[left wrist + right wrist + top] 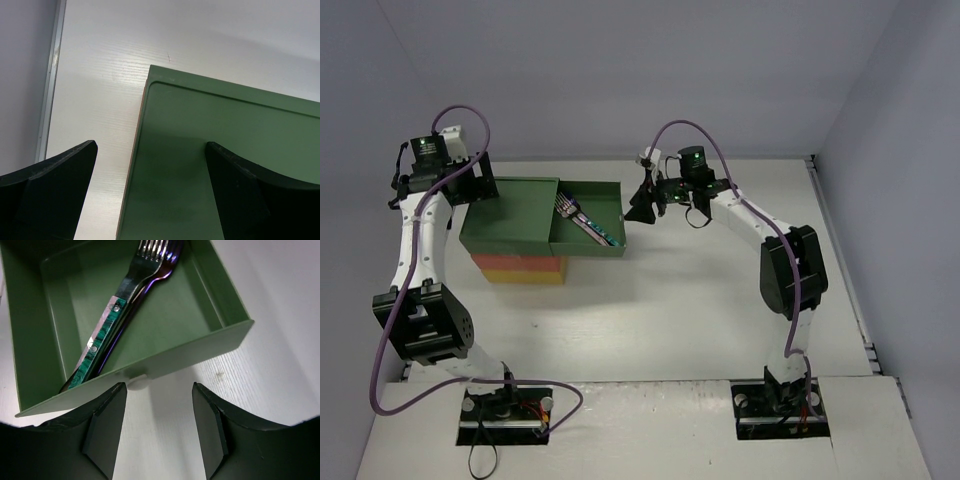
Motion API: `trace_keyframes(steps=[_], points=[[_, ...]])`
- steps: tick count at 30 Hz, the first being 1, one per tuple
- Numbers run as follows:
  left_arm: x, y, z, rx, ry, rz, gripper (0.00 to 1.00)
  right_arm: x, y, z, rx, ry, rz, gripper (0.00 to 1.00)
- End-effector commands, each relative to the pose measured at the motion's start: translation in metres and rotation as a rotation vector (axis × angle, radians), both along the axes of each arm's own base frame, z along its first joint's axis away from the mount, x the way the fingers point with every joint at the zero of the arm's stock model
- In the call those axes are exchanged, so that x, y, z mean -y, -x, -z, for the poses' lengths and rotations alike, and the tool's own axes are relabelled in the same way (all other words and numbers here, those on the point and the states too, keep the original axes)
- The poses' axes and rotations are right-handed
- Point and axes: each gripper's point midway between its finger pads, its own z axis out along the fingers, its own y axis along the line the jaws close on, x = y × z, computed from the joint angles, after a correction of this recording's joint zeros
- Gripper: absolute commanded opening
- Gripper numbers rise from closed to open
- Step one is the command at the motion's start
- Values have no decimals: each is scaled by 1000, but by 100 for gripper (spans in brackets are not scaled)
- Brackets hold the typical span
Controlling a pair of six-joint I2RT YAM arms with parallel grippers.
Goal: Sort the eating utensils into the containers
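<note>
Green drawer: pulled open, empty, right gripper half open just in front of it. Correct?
Not empty. The green drawer holds forks; their tines show plainly in the right wrist view. The rest stands: the drawer is pulled open and the right gripper is half open just in front of it.

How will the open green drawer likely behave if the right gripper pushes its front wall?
The drawer probably slides in easily: it looks thin-walled and light, holding only a few forks. The forks lie loose, so they may shift or rattle. The stacked unit might scoot if not braced.
</note>
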Motion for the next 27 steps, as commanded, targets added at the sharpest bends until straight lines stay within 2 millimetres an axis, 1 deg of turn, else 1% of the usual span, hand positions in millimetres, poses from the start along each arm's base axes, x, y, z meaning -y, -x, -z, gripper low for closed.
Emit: trace_keyframes(steps=[1, 3, 4, 9, 13, 18, 21, 24, 27], points=[[2, 1, -10, 57, -20, 31, 87, -18, 8, -21, 95, -66, -122, 51], [3, 0, -10, 68, -21, 32, 87, -20, 12, -18, 86, -70, -145, 51], [3, 2, -6, 62, -17, 30, 87, -21, 13, -16, 84, -72, -153, 50], [6, 1, -1, 66, -8, 37, 87, -23, 16, -11, 86, -74, -182, 50], [7, 1, 2, 63, 1, 44, 87, -27, 15, -14, 119, -75, -193, 49], [11, 0, 4, 62, 4, 53, 87, -35, 15, -21, 145, -85, -216, 41], [13, 0, 6, 60, 10, 57, 87, -42, 17, -30, 159, -100, -234, 34], [15, 0, 7, 59, 16, 58, 87, -49, 22, -43, 179, -116, -254, 25], [16, 0, 7, 61, 23, 57, 87, -55, 24, -51, 191, -123, -263, 20]])
